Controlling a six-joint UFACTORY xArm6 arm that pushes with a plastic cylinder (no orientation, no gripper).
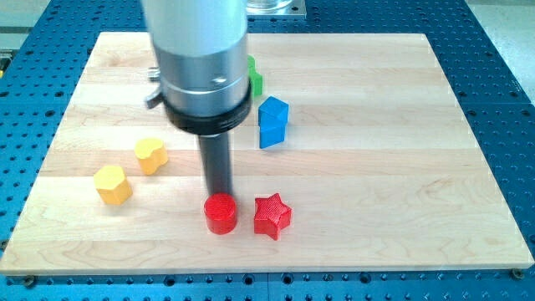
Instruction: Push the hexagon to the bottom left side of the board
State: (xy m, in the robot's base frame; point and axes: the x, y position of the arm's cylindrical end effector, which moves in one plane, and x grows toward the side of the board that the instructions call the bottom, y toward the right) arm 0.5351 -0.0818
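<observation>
A yellow hexagon block [112, 185] lies at the view's left, toward the bottom of the wooden board [401, 167]. A yellow heart-like block [151, 155] sits just above and right of it. My tip [219, 194] stands at the top edge of a red cylinder [221, 214], about touching it, well to the right of the hexagon. A red star [272, 216] lies right of the cylinder. A blue block [272, 121] stands above them. A green block [255, 78] is mostly hidden behind the arm.
The arm's grey and black body [205, 75] covers the board's top middle. A blue perforated table [493, 50] surrounds the board on all sides.
</observation>
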